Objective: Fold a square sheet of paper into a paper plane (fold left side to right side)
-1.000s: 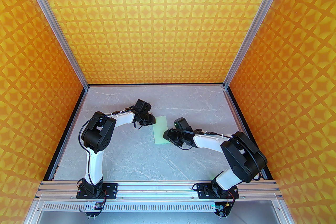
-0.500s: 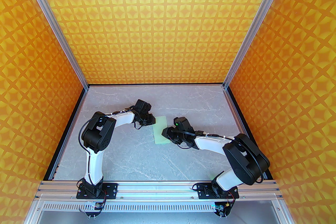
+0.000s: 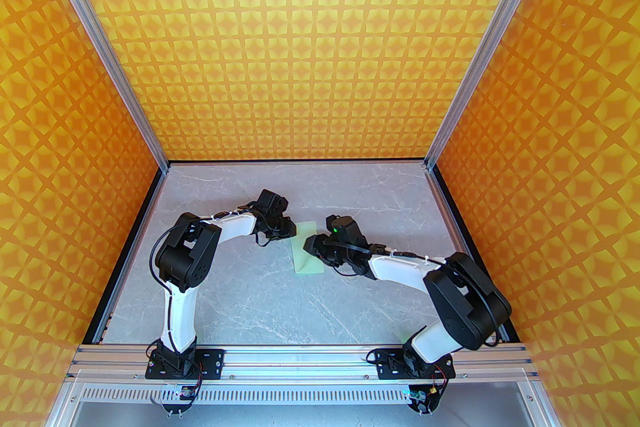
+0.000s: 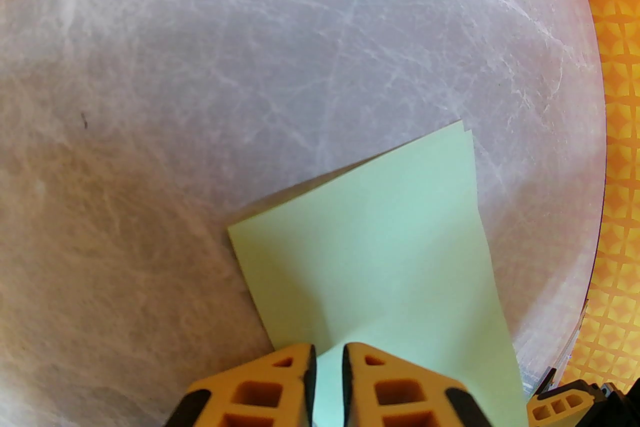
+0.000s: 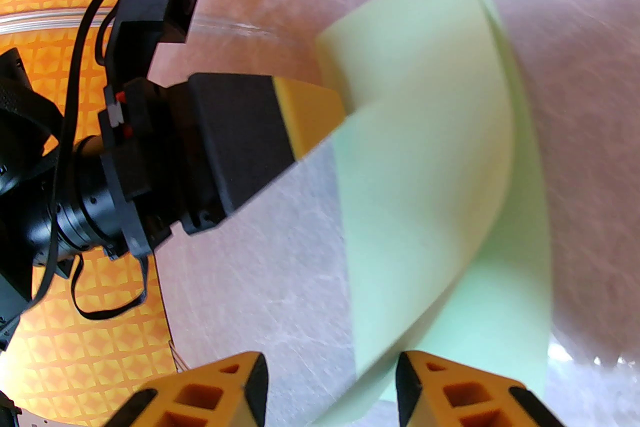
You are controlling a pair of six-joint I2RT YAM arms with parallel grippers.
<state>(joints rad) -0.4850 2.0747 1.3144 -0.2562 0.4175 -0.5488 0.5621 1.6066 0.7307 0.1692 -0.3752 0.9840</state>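
We start L: the left gripper sits at about 10 o'clock of the sheet of paper, tips down on its edge. Its jaws are almost together w/ just a slit of green showing btw them. Pinching or only pinning, we can't tell, but either way it looks like the anchor, so the paper won't skate on the table. Centre now: the sheet, doubled into a narrow strip, lies mid-table btw the two arms, long axis roughly 12 to 6. Moving R: the right gripper comes in from 3 o'clock, jaws apart and not closed on anything. The sheet's upper layer curls up thru the gap, seemingly propped by one finger. We reckon it's lifting that layer to re-fold it. It's thin paper, so a snag could drag the whole strip.
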